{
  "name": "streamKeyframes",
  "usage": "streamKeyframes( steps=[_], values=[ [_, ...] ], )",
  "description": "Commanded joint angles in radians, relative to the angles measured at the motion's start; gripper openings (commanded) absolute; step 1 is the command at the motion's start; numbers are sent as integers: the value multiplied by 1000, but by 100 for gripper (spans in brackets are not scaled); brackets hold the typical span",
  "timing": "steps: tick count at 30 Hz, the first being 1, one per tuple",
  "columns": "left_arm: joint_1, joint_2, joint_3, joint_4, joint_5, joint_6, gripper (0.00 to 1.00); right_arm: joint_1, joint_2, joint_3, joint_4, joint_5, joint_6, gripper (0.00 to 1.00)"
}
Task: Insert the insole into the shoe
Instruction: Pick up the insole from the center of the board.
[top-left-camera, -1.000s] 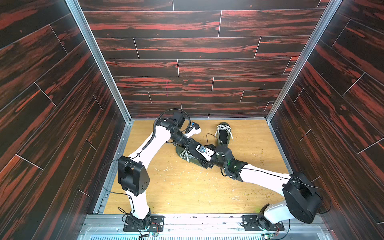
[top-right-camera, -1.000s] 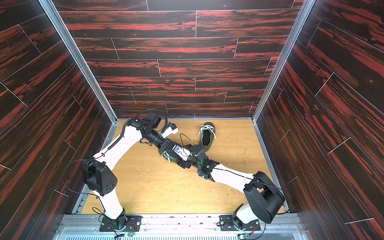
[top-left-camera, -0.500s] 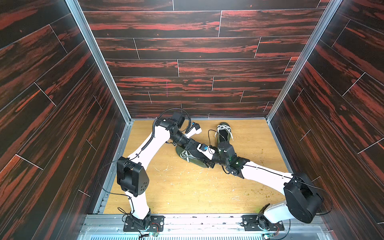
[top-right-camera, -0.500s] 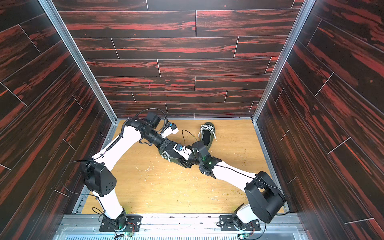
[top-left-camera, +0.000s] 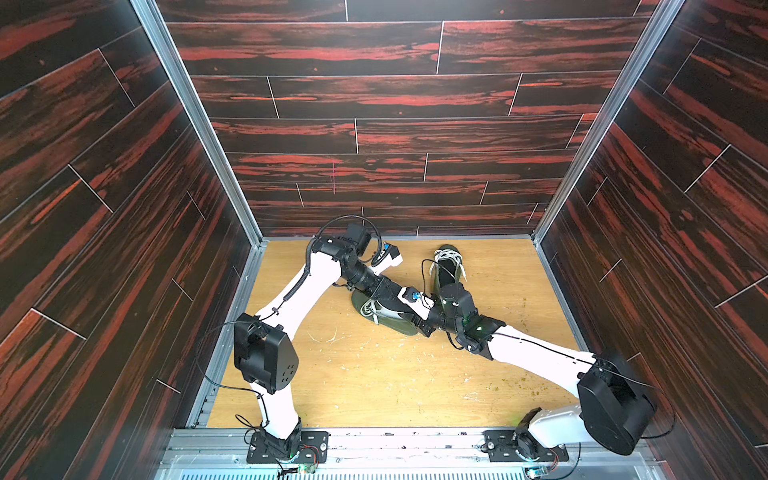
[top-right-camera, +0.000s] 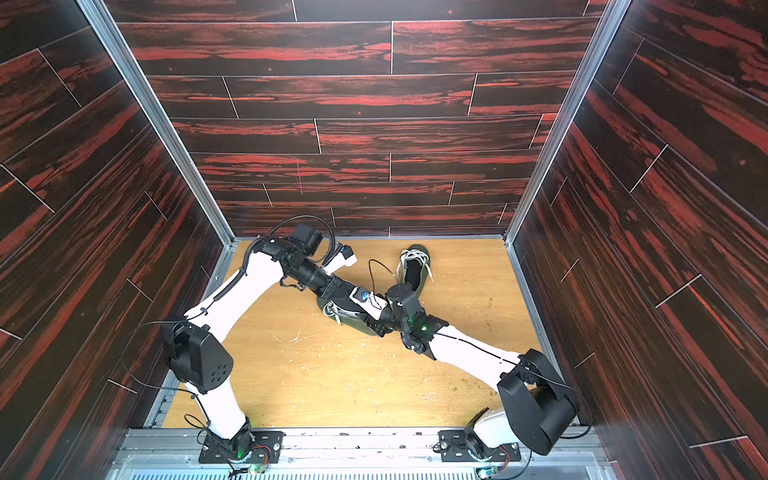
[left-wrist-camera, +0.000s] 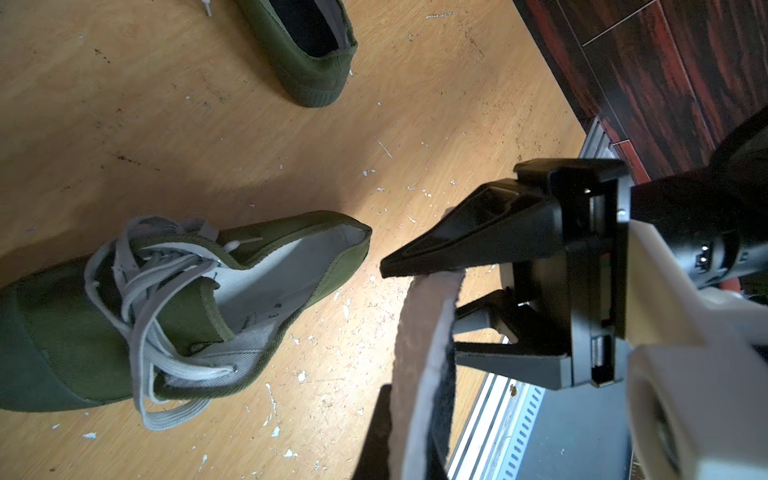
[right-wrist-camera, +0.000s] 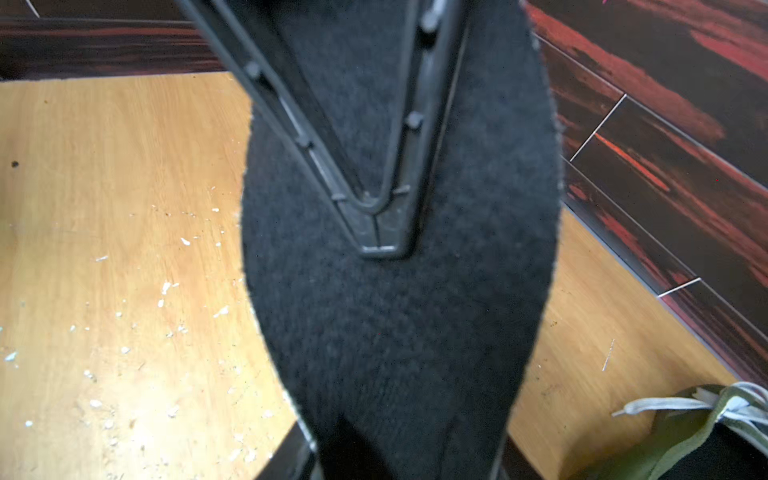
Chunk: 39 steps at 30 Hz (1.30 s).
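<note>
My left gripper (left-wrist-camera: 409, 432): pressed together on the insole (left-wrist-camera: 419, 332), holding it on edge above the table (left-wrist-camera: 291, 145).
My right gripper (left-wrist-camera: 432, 299): jaws either side of the insole's free end; clamped or not, I cannot tell.
Insole: just past the heel of the green shoe (left-wrist-camera: 62, 332), not in it.
Second shoe (top-left-camera: 446, 266): lying apart, nearer the back wall.

Scuffed wooden tabletop (top-left-camera: 374, 374), white flecks (left-wrist-camera: 302, 376), dark red plank walls (top-left-camera: 374, 124), metal rail (top-left-camera: 395, 446), second green shoe (top-left-camera: 449, 253)
</note>
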Motion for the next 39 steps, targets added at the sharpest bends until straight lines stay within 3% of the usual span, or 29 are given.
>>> streamKeyframes(
  steps=[1,7,11,15,25,29,33,39],
  values=[
    [-3,-29,-23,6,-41,-33,15,-5,-19,-2,-13,2,26,41],
    [2,-36,-31,23,-57,-47,29,-5,-18,-5,-64,38,59,42],
    [2,-50,-29,54,-54,-72,44,-5,6,22,-146,56,87,46],
    [2,-66,-19,85,-77,-100,49,-7,75,105,-302,90,129,46],
    [9,-145,-94,217,-537,-271,50,-57,143,245,-659,48,272,45],
    [0,-172,-182,263,-594,-342,49,-111,174,320,-844,6,323,44],
    [-79,-199,-279,342,-672,-367,48,-144,168,350,-920,-2,347,44],
    [-188,-86,-256,318,-838,-363,48,-155,167,383,-966,-19,355,43]
  ],
)
